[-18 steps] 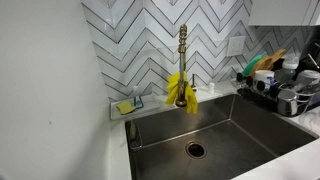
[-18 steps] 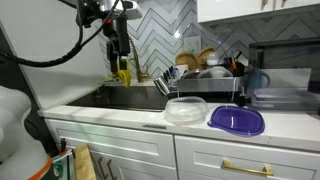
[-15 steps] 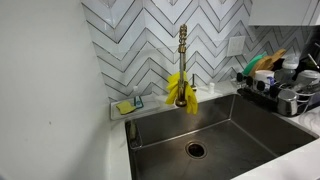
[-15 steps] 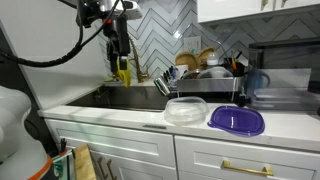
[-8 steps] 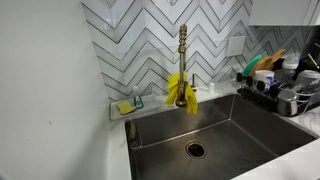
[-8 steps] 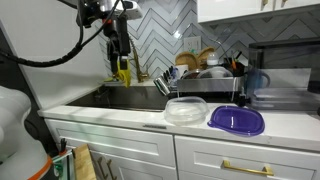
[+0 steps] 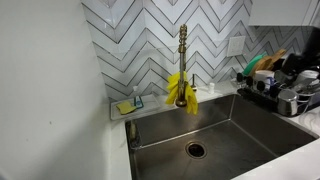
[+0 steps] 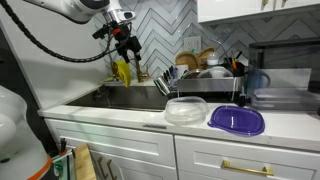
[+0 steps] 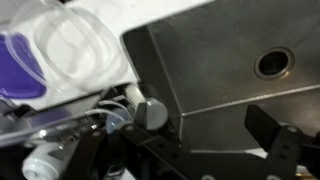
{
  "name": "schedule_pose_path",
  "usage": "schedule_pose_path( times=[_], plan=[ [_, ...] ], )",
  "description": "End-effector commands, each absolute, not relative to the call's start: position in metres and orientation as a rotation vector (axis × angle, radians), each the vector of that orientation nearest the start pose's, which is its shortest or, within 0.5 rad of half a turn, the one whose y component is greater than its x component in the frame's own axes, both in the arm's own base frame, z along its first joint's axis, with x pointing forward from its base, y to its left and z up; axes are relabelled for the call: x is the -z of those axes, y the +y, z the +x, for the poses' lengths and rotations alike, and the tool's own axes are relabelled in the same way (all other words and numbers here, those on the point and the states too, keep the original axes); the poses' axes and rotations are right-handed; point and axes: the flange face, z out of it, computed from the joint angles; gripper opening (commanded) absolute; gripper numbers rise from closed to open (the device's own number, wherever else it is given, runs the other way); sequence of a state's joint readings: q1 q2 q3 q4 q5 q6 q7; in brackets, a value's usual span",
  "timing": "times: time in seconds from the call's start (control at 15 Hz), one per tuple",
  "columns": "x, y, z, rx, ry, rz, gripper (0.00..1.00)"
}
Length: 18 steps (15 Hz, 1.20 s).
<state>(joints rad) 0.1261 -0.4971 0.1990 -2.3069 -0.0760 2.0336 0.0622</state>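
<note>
My gripper (image 8: 131, 44) hangs in the air over the steel sink (image 8: 125, 97), tilted, a little above and to the right of the yellow cloth (image 8: 122, 72). That cloth (image 7: 180, 88) is draped over the brass faucet (image 7: 183, 45). In the wrist view the gripper (image 9: 190, 150) is open, with dark fingers (image 9: 278, 135) standing wide apart and nothing between them. Under it lies the sink basin (image 9: 210, 85) with its drain (image 9: 272, 63). It touches nothing.
A loaded dish rack (image 8: 205, 78) stands right of the sink. A clear container (image 8: 185, 110) and a purple lid (image 8: 237, 119) lie on the counter in front. A yellow sponge (image 7: 125, 106) sits in a holder by the sink's back corner.
The arm has swung its pose. The gripper has shifted slightly right of the faucet and tilted, and it has stayed open. The cloth has not moved.
</note>
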Motion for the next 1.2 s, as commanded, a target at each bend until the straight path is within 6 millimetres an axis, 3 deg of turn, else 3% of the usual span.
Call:
schedule_pose_path(
  times=[0.0,0.07,0.2,0.4,0.73,1.13],
  plan=[
    [-0.537,0.214,0.448,0.573,-0.582,-3.085,1.00],
    [-0.546,0.187,0.422,0.540,-0.550,-3.137,1.00],
    [-0.537,0.211,0.439,0.570,-0.589,-3.097,1.00],
    [-0.534,0.214,0.451,0.562,-0.586,-3.089,1.00],
    [-0.536,0.214,0.451,0.569,-0.585,-3.087,1.00],
    [-0.478,0.248,0.502,0.595,-0.588,-2.885,1.00]
  ],
)
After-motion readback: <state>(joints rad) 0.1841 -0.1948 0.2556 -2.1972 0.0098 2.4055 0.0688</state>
